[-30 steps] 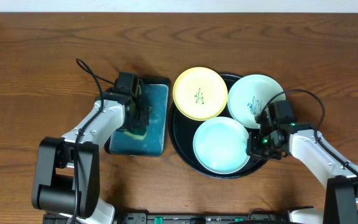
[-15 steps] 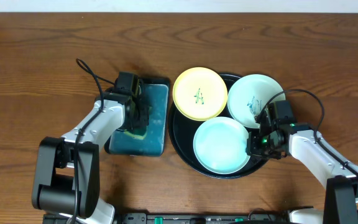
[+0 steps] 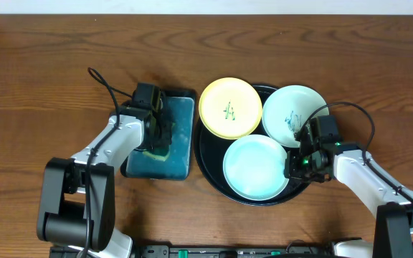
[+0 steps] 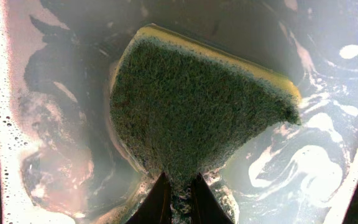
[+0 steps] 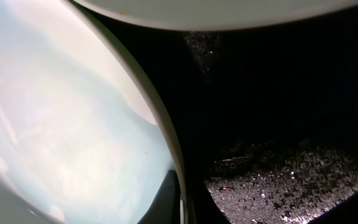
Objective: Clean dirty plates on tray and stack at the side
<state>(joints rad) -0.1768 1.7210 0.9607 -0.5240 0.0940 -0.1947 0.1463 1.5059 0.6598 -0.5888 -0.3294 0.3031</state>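
A: At the front right of the tray, the right gripper (image 5: 182, 196) is narrow and pinched on the rim of the plain pale mint-blue round plate (image 5: 61, 118).
B: Which side are the fingers on?
A: One finger (image 5: 165, 194) is inside the rim and the other is on the tray side, with the rim running between them.
B: Where do the plates sit?
A: All three are on the large round black tray with a raised rim (image 3: 208, 152). The plain one lies front centre. The pale mint-blue plate with a blue scribble (image 3: 292, 113) is back right, with its edge out past the tray rim. The pale yellow round plate with a green scribble (image 3: 230, 107) is back left and also overhangs the rim.
B: Are they touching each other?
A: They're packed close. The right wrist view shows the scribbled plate's edge right over the plain one's rim, but I cannot tell if they make contact.
B: Left side?
A: The left gripper (image 4: 180, 190) is clamped on the middle of the yellow sponge with a dark green scouring face (image 4: 191, 106). The sponge is in the rectangular teal tray (image 4: 48, 130), whose floor is wet with suds along the edges. I cannot tell whether the sponge is resting or lifted.
B: Layout?
A: The teal tray is just left of the black tray. Both are on the brown wooden table (image 3: 49, 72).
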